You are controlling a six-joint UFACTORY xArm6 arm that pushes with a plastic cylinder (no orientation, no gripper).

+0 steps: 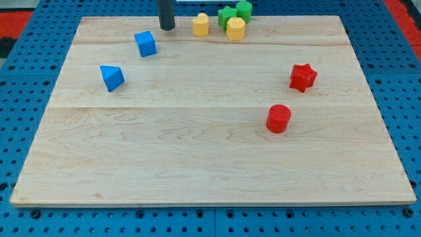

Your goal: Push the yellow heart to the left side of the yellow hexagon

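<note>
The yellow heart (200, 25) sits near the board's top edge, just left of the yellow hexagon (235, 28), with a small gap between them. My tip (167, 28) stands on the board to the left of the yellow heart, about a block's width away, not touching it. The rod rises out of the view's top.
A green star (227, 15) and a green block (244, 9) sit right behind the yellow hexagon. A blue cube (145, 43) and a blue wedge-like block (112, 78) lie at the left. A red star (302, 77) and a red cylinder (278, 118) lie at the right. The wooden board (197, 164) rests on blue pegboard.
</note>
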